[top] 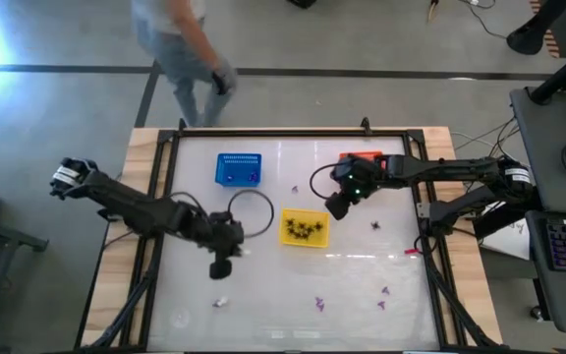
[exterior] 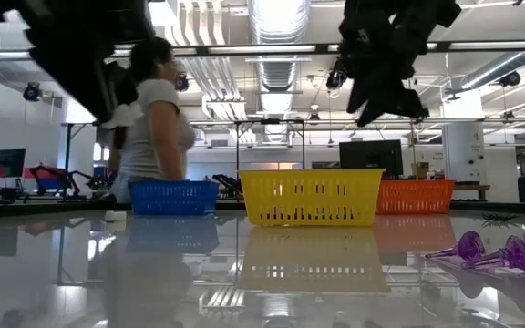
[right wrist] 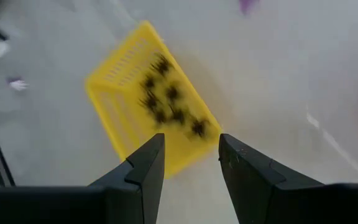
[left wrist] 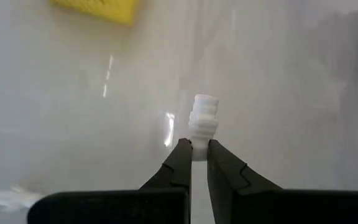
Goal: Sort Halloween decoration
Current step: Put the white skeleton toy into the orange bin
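My left gripper (top: 222, 264) hangs over the table left of the middle, shut on a white ridged trinket (left wrist: 204, 118). My right gripper (top: 340, 205) is open and empty, up in the air just right of the yellow basket (top: 305, 227), which holds several black spider trinkets (right wrist: 166, 99). The blue basket (top: 238, 169) stands at the far left. The orange basket (top: 362, 157) is partly hidden under my right arm. One white trinket (top: 221, 301) and purple trinkets (top: 319, 303) lie loose on the table. My left gripper pinches the near end of the white trinket (left wrist: 197, 148) between its two fingertips (left wrist: 182, 155). The rest of the trinket sticks out past the fingertips. It is lifted clear of the table.
More purple trinkets lie at the right (top: 384, 292) and by the baskets (top: 374, 225). A black spider (exterior: 499, 219) lies at the table's right. A black cable loop (top: 252, 211) hangs from my left arm. A person (top: 180, 59) stands beyond the far edge.
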Action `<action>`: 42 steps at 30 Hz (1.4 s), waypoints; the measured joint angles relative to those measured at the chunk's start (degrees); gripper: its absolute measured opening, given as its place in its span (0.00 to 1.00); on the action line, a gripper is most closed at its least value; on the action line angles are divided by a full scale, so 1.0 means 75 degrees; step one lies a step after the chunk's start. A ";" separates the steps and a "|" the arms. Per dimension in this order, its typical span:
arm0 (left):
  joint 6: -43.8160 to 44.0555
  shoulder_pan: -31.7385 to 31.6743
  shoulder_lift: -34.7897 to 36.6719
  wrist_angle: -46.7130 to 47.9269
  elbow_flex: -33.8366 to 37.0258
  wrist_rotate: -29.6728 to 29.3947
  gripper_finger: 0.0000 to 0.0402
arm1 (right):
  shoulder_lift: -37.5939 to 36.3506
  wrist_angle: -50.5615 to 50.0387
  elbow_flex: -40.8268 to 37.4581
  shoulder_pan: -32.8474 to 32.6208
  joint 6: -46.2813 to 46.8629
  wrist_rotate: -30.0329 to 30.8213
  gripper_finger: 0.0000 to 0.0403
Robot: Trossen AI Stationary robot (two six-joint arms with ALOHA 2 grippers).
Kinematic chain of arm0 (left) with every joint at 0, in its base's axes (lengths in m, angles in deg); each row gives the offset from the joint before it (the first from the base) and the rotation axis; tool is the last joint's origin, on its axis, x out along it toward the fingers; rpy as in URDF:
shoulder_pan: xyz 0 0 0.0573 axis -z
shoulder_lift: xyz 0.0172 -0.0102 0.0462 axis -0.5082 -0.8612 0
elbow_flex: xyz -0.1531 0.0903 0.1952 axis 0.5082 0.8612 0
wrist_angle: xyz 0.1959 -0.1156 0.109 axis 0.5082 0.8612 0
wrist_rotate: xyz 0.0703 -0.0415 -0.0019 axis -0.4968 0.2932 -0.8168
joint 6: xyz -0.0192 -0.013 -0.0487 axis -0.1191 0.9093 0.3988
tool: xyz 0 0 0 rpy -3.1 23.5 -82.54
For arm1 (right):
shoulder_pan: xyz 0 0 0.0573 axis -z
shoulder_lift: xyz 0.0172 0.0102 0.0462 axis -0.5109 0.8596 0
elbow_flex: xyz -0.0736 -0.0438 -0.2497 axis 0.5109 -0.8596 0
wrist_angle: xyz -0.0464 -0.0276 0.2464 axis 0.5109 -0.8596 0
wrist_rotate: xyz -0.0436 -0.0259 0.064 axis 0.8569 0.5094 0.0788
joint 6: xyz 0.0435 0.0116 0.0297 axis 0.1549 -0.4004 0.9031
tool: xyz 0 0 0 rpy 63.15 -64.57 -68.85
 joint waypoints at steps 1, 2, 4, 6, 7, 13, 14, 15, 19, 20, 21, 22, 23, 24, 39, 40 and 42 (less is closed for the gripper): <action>-0.0126 -0.0160 0.0092 0.0000 -0.0007 0.0000 0.00 | 0.0000 0.0196 0.0000 0.0000 -0.0149 0.0007 0.36; -0.0249 -0.0306 0.0177 -0.0003 -0.0009 0.0002 0.00 | 0.0000 0.0387 0.0000 0.0003 -0.0254 0.0007 0.36; -0.0494 -0.0605 0.0310 -0.0003 -0.0009 0.0041 0.00 | 0.0001 0.0808 0.0000 0.0000 -0.0370 0.0007 0.36; -0.0750 -0.0879 0.0423 -0.0012 -0.0009 0.0127 0.00 | 0.0016 0.1259 0.0000 0.0003 -0.0381 0.0007 0.36; -0.0864 -0.1017 0.0470 -0.0015 -0.0009 0.0142 0.00 | 0.0037 0.1503 0.0000 0.0003 -0.0404 0.0007 0.36; -0.1367 -0.1746 0.0596 -0.0079 -0.0009 0.0350 0.00 | 0.0315 0.3118 0.0003 -0.0012 -0.0461 -0.0209 0.36; -0.1471 -0.1852 0.0599 -0.0087 -0.0012 0.0356 0.00 | 0.0401 0.3437 0.0003 -0.0012 -0.0498 -0.0289 0.36; -0.1575 -0.1943 0.0602 -0.0089 -0.0012 0.0356 0.00 | 0.0504 0.3747 0.0005 -0.0015 -0.0529 -0.0377 0.36; -0.1954 -0.2370 0.0605 -0.0458 -0.0012 0.0693 0.00 | 0.0987 0.4910 0.0006 -0.0015 -0.0774 -0.0519 0.36; -0.2024 -0.2478 0.0605 -0.0560 -0.0012 0.0835 0.00 | 0.1115 0.5131 0.0008 -0.0015 -0.0883 -0.0598 0.36; -0.2093 -0.2584 0.0605 -0.0676 -0.0012 0.0966 0.00 | 0.1241 0.5314 0.0006 -0.0015 -0.0976 -0.0627 0.36; -0.2151 -0.2682 0.0605 -0.0762 -0.0012 0.1039 0.00 | 0.1371 0.5525 0.0009 -0.0015 -0.1046 -0.0640 0.36; -0.2204 -0.2789 0.0605 -0.0805 -0.0012 0.1117 0.00 | 0.1475 0.5712 0.0006 -0.0015 -0.1166 -0.0655 0.36; -0.2250 -0.2881 0.0605 -0.0828 -0.0012 0.1154 0.00 | 0.1567 0.5863 0.0006 -0.0015 -0.1254 -0.0667 0.36; -0.2709 -0.3755 0.0605 -0.1419 -0.0012 0.2108 0.00 | 0.2907 0.6397 0.1138 -0.0044 -0.2467 -0.1770 0.36; -0.2710 -0.3781 0.0605 -0.1426 -0.0012 0.2119 0.00 | 0.3032 0.6401 0.1281 -0.0047 -0.2518 -0.1910 0.36; -0.2710 -0.3829 0.0605 -0.1418 -0.0012 0.2122 0.00 | 0.3219 0.6352 0.1500 -0.0054 -0.2559 -0.2003 0.36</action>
